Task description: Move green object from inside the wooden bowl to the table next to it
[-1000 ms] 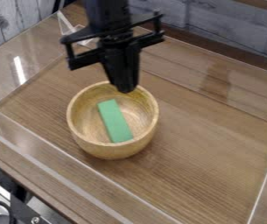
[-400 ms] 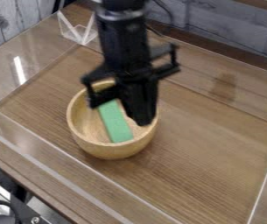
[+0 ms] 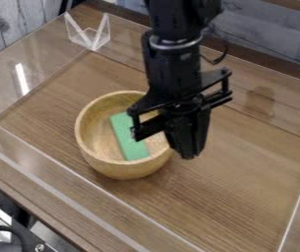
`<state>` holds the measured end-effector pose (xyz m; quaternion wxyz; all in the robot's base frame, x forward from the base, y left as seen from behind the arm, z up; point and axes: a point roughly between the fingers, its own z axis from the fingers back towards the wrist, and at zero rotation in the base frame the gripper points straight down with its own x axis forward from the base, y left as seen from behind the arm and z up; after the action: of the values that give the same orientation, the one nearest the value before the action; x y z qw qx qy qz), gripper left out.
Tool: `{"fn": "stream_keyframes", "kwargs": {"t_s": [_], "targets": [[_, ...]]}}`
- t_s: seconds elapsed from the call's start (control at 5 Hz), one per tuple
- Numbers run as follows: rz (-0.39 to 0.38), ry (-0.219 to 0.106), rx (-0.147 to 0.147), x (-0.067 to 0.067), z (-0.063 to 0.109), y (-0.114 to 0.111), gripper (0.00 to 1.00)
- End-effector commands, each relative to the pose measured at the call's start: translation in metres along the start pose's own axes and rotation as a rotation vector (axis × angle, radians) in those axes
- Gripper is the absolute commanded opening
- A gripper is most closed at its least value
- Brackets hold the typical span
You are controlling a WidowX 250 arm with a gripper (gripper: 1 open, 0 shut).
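Looking down the camera at the black gripper (image 3: 163,138). Its fingers hang over the right-hand part of the round, light tan wooden bowl (image 3: 129,170), as I see it. How far open they are, I cannot tell: dark parts overlap at the tips. I see nothing held between them.

Flat, elongated mint-green block (image 3: 129,137), matte: inside the bowl, just left of the fingers in my view. It lies slantwise, upper end leaning left. I cannot tell whether a fingertip touches it or the bowl's rim.

The bowl spreads leftward from beneath the fingers and sits on the brown wood-grain tabletop (image 3: 231,202). Bare, streaked wood to the right of the fingers and nearer the camera than them.

Beyond the fingers, up and to the left: a clear, angular piece (image 3: 90,31), mostly edges and glare. Far off to their lower left, in the corner of my view: black looped cabling (image 3: 11,234). Arm comes in from the top.
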<state>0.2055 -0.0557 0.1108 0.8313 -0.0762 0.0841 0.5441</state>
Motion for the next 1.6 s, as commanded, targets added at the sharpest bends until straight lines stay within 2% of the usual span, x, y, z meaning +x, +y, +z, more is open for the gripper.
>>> {"fn": "stream_keyframes", "kwargs": {"t_s": [0.0, 0.2, 0.4, 0.6, 0.8, 1.2, 1.4], "targets": [[0.063, -0.028, -0.039, 0.014, -0.006, -0.002, 0.00], [0.034, -0.040, -0.035, 0.029, -0.006, 0.005, 1.00], [-0.001, -0.048, -0.032, 0.042, -0.006, 0.010, 1.00], [-0.015, -0.064, -0.044, 0.054, -0.001, 0.012, 1.00], [-0.032, -0.109, -0.066, 0.069, 0.003, 0.014, 1.00], [0.036, -0.188, -0.101, 0.080, -0.020, 0.020, 1.00], [-0.063, -0.207, -0.088, 0.082, -0.019, 0.011, 1.00]]}}
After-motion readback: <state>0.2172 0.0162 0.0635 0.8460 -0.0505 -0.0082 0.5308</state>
